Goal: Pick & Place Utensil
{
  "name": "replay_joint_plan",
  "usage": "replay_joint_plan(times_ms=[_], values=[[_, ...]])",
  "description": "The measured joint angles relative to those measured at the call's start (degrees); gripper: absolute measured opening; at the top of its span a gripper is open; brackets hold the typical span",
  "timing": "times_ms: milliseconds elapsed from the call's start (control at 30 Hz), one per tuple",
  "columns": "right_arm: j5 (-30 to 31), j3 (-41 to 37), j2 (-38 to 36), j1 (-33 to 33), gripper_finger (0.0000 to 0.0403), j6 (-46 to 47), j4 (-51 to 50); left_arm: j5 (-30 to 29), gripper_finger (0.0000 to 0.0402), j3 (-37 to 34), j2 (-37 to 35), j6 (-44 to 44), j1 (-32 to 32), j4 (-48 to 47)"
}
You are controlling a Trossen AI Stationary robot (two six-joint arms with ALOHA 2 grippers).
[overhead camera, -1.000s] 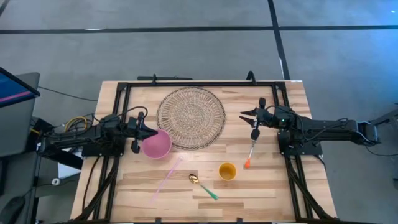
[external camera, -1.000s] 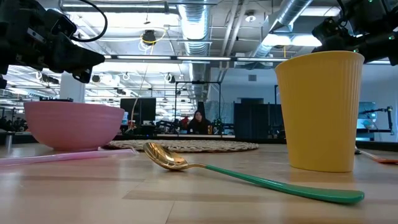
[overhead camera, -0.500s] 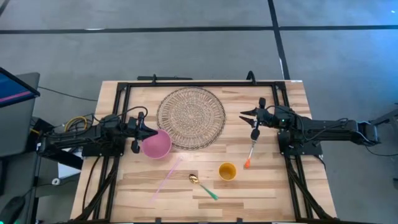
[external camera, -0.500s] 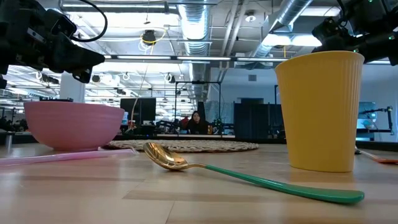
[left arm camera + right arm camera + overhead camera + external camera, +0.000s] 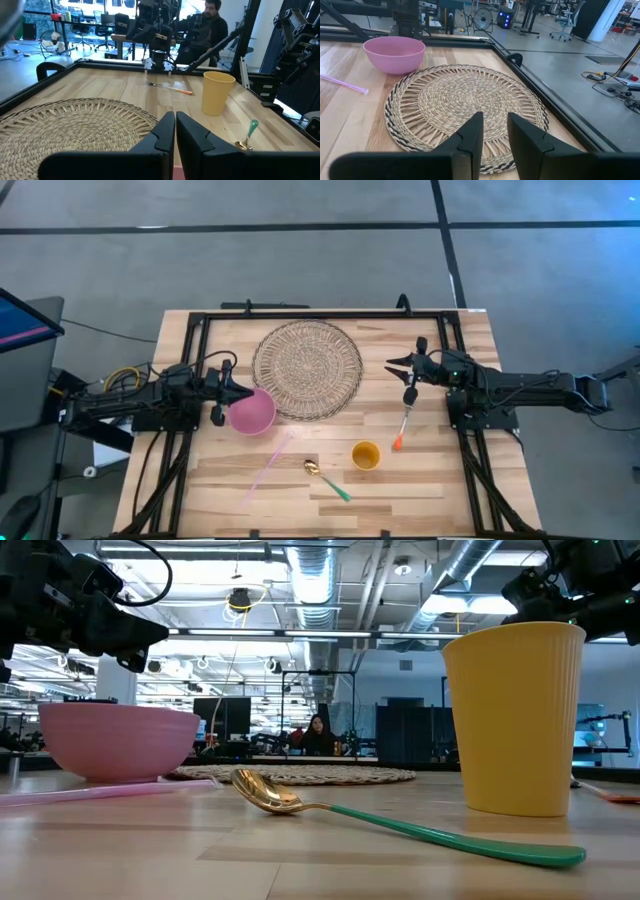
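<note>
A gold spoon with a green handle [image 5: 327, 480] lies flat near the table's near edge, beside an upright yellow cup [image 5: 366, 455]. A fork with an orange handle [image 5: 402, 427] lies to the cup's far right. A pink stick [image 5: 268, 467] lies left of the spoon. My left gripper [image 5: 235, 390] hovers shut at the pink bowl's [image 5: 250, 412] left rim. My right gripper [image 5: 398, 367] hovers open at the right of the woven mat [image 5: 307, 370], just far of the fork. In the left wrist view the fork [image 5: 167, 87], cup [image 5: 217, 92] and spoon [image 5: 248, 135] show ahead.
The round woven mat [image 5: 465, 102] fills the table's far middle, with the pink bowl [image 5: 394, 53] touching its near-left rim. A black frame [image 5: 320, 313] runs along the table's far edge and sides. Bare wood [image 5: 430, 480] lies right of the cup. A person sits in the room beyond.
</note>
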Motion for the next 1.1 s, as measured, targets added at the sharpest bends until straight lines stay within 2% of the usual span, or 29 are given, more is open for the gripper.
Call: replay_joint_plan(times_ms=[367,667,733,800,900,1000,1100], values=[[0.0,0.0,0.0,0.0,0.0082,0.7,0.2,0.0,0.0017,0.0,0.0,0.0,0.0,1.0],[0.0,0.0,0.0,0.1,0.0082,20.5,3.7,-1.4,0.0017,0.0,0.0,-0.4,0.0,4.9],[0.0,0.0,0.0,0.1,0.0082,22.4,4.4,-1.5,0.0017,0.0,0.3,-0.5,0.0,5.6],[0.0,0.0,0.0,0.0,0.0082,22.0,4.9,-1.5,0.0017,0.0,1.0,-0.5,0.0,5.6],[2.7,0.0,0.0,0.0,0.0082,16.3,6.9,-1.5,0.0027,0.0,3.1,-0.6,0.0,5.9],[4.9,0.0,0.0,0.0,0.0082,13.3,7.8,-1.5,0.0049,0.3,6.3,-1.9,0.0,8.1],[6.0,0.0,0.0,0.0,0.0082,13.1,10.6,-1.5,0.0076,3.7,10.7,-3.1,0.0,8.1]])
